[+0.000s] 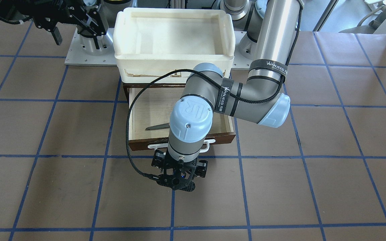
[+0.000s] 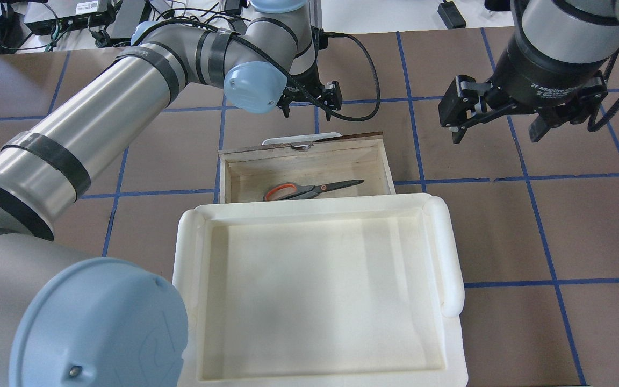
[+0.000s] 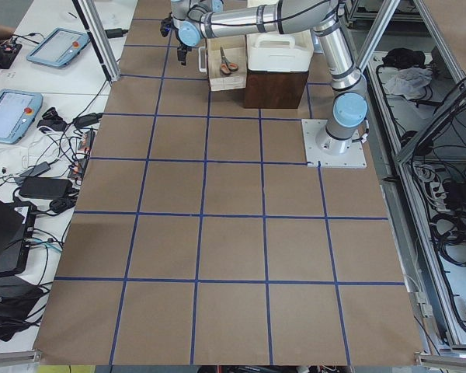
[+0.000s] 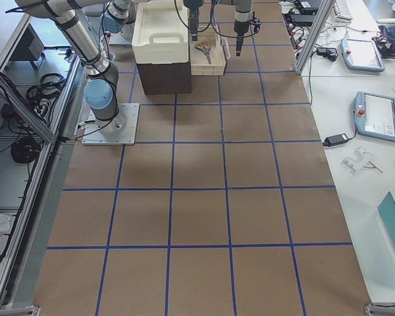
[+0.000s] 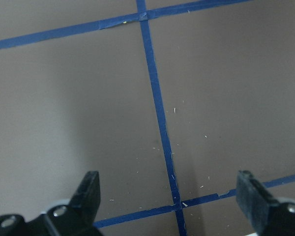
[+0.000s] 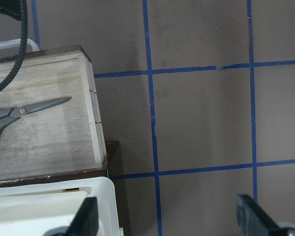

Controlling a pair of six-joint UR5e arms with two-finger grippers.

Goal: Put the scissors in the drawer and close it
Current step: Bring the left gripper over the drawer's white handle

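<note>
The scissors (image 2: 315,189) lie flat inside the open drawer (image 2: 304,157), orange-red loops to the left in the overhead view. Their blade (image 1: 157,127) shows beside the left arm in the front view, and they show in the right wrist view (image 6: 29,110). The drawer's dark front (image 1: 223,138) and white bar handle (image 1: 154,146) face away from the robot. My left gripper (image 2: 309,107) is open and empty, over the table just beyond the handle; its wrist view (image 5: 169,184) shows only bare table. My right gripper (image 2: 495,126) is open and empty, high to the drawer's right.
A white plastic tray (image 2: 449,252) sits on top of the dark cabinet, over the drawer's back part. The table is brown with a blue tape grid (image 2: 551,279). The left arm's elbow (image 1: 270,110) hangs over the table beside the drawer.
</note>
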